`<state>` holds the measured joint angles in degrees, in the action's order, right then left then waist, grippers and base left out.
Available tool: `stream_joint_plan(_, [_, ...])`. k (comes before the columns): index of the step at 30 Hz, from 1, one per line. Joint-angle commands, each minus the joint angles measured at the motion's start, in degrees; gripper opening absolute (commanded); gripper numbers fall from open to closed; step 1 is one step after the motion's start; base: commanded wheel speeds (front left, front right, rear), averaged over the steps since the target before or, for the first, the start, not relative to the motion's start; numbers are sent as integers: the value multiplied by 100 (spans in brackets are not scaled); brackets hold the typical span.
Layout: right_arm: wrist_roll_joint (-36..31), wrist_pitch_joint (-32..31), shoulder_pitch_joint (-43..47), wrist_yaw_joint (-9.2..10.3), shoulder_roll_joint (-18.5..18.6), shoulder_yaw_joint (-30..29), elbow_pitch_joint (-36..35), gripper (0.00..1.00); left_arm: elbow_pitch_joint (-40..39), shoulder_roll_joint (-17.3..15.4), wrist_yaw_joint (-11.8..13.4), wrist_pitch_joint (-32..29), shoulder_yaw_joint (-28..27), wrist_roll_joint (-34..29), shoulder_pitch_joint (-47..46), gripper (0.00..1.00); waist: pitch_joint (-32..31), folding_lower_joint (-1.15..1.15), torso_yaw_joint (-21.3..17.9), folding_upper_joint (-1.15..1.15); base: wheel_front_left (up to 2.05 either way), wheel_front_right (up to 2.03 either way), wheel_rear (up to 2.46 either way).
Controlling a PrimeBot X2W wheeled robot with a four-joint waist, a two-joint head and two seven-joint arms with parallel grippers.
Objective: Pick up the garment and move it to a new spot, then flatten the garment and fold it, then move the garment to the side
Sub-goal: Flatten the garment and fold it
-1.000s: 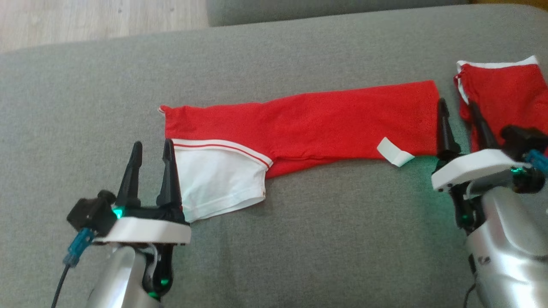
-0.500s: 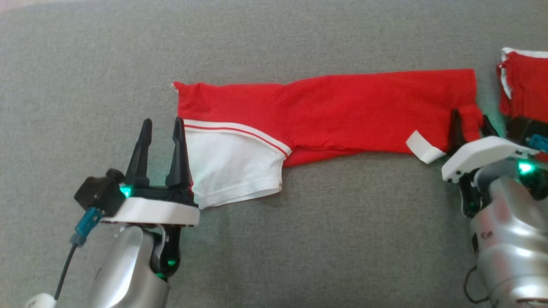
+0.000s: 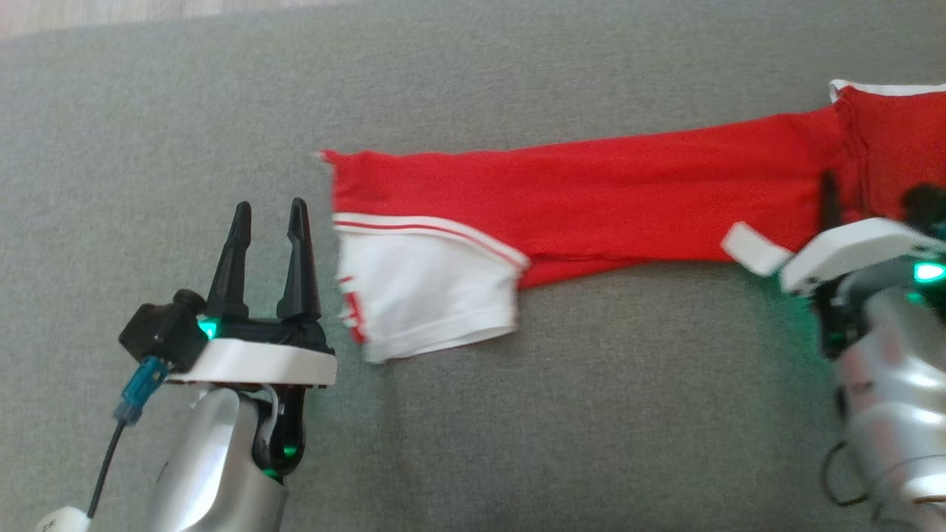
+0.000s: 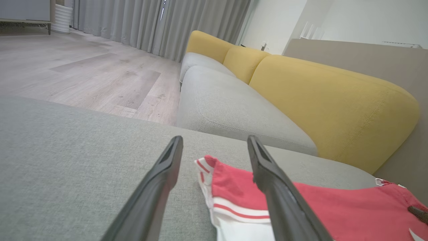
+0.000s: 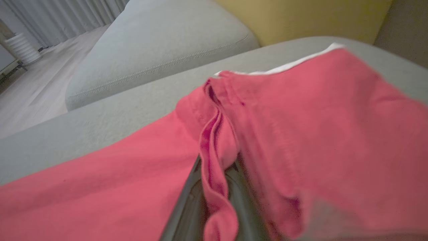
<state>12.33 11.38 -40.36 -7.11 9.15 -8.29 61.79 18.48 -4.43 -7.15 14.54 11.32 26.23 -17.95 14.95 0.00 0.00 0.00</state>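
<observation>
The garment (image 3: 591, 199) is a red shirt folded into a long strip, lying across the grey cushion (image 3: 517, 428) with a white sleeve (image 3: 425, 292) at its left end and a white tag (image 3: 750, 250) near its right end. My right gripper (image 3: 839, 193) is shut on the garment's right end. In the right wrist view a pinched red fold (image 5: 214, 157) stands between the fingers of my right gripper (image 5: 215, 174). My left gripper (image 3: 268, 208) rests open just left of the sleeve, apart from it. Its fingers frame the garment's corner (image 4: 230, 184) in the left wrist view.
Another red cloth with a white edge (image 3: 898, 133) lies at the far right, against the garment's held end. Wooden floor (image 3: 111, 11) shows past the cushion's far edge. A grey sofa with yellow back cushions (image 4: 327, 100) stands beyond.
My right gripper has closed on the garment's right end. The garment has slid to the right, off my left gripper's finger. The head camera has shifted too.
</observation>
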Motion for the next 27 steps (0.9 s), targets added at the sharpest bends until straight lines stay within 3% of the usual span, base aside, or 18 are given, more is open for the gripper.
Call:
stream_joint_plan(1, [118,99,-136,-37,211,57,-229,0,-155,-50,-33,46,-154,14,-96,100,-81,0,-61,0,0,0,0])
stream_joint_plan(5, [334,98,-90,-37,435,90,-378,0,-170,-41,-33,46,-131,42,-22,100,-220,0,-126,0,0,0,0])
stream_joint_plan(9, [500,59,-61,-37,417,207,-528,0,-176,-31,-33,46,-133,62,48,100,-351,0,-157,0,0,0,0])
stream_joint_plan(18, [808,-207,75,-37,-186,1148,-1402,0,-203,-8,-34,46,-163,125,285,100,-799,0,-90,0,0,0,0])
stream_joint_plan(27, [1252,-606,320,-37,-619,2135,-2104,0,-230,19,-34,46,-131,161,441,100,-1005,0,318,0,0,0,0])
